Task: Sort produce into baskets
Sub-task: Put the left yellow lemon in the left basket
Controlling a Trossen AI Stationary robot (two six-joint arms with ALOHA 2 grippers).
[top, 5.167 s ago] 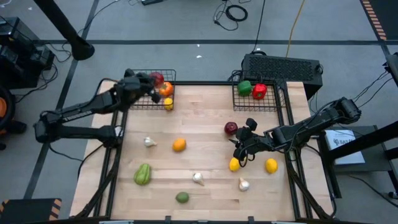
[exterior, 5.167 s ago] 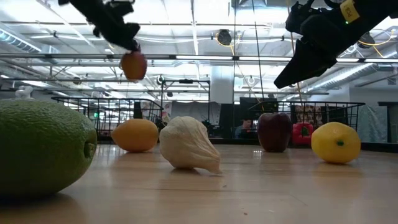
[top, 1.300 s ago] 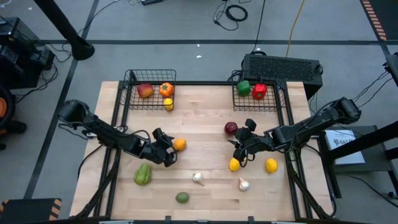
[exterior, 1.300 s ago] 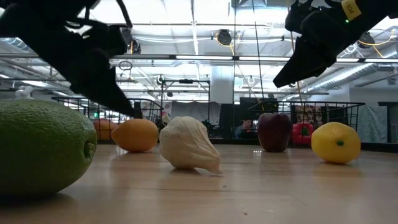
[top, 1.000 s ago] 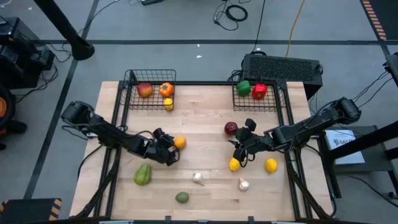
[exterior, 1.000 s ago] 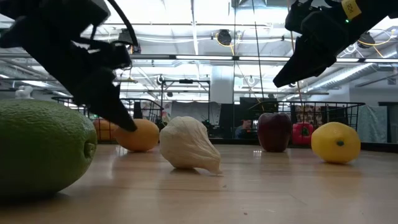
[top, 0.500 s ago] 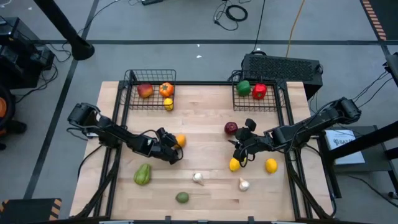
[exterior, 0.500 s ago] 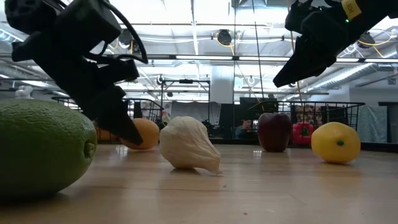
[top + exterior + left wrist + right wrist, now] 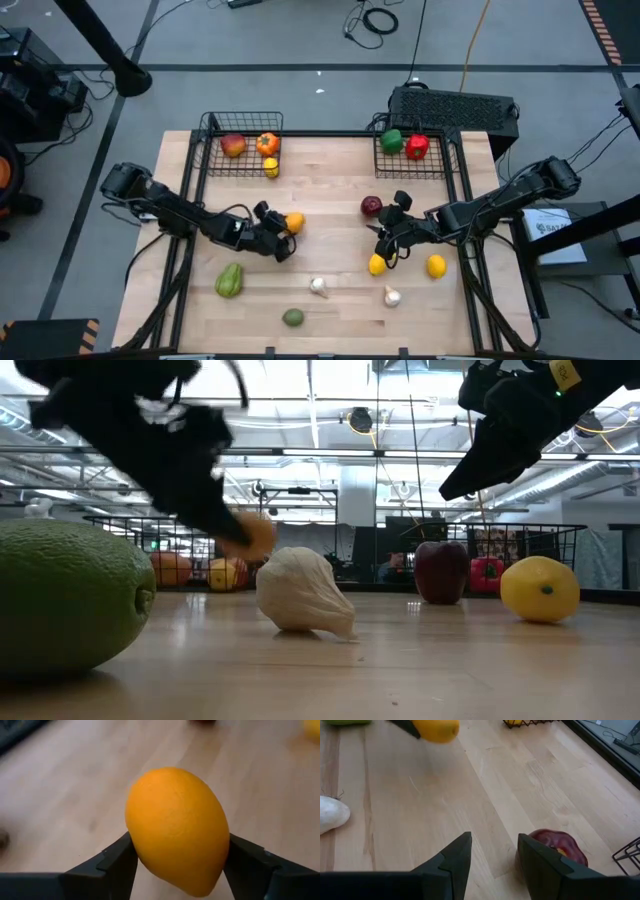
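Left gripper (image 9: 286, 232): clamped on the orange citrus (image 9: 176, 827), one finger on each flank, near the middle of the bench toward its left edge; the low view shows the fruit clear of the wood.
Right gripper (image 9: 492, 851): fingers apart and empty, hovering near the dark red apple (image 9: 371, 206) toward the right edge.
Step in hand: you appear to be carrying the citrus to the left basket (image 9: 208, 124) at the far left corner, which holds three pieces already.
How to do it well: the grip sits across the fruit's widest part, so hold that pressure; a smooth round skin may slip if you ease off early.
Clearance: raise the fruit above the wire rim before crossing it, then let go over a bare patch of mesh.
Hazard: the right basket (image 9: 381, 165) holds a green pepper (image 9: 393, 141) and a red one, so this fruit likely belongs left.
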